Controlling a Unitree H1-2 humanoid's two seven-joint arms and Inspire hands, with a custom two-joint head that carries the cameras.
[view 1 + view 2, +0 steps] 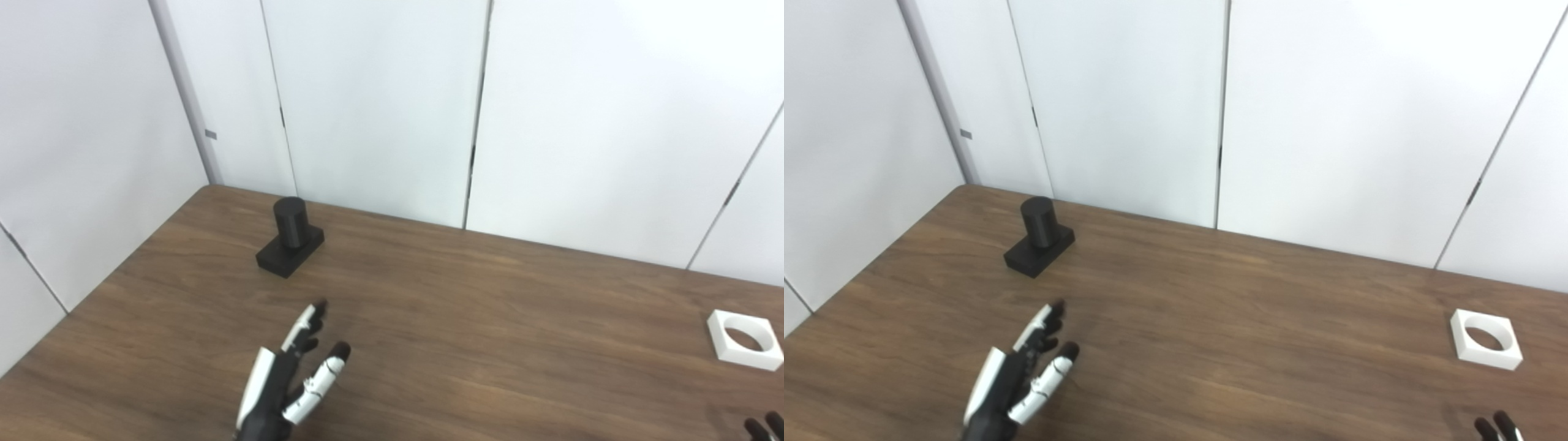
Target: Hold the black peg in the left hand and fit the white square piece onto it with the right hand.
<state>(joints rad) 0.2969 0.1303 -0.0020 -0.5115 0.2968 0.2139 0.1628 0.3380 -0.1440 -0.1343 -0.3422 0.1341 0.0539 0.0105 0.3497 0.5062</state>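
A: Left eye view?
B: Black peg stands upright far left on the tabletop; left robot hand spread wide, empty. No writing readable.
A: Right eye view?
B: White square piece lies far right; of the right robot hand only fingertips show, I cannot tell its state.

One black peg stands far left on the desk, one white square piece lies right, and two robot hands: left robot hand, right robot hand.
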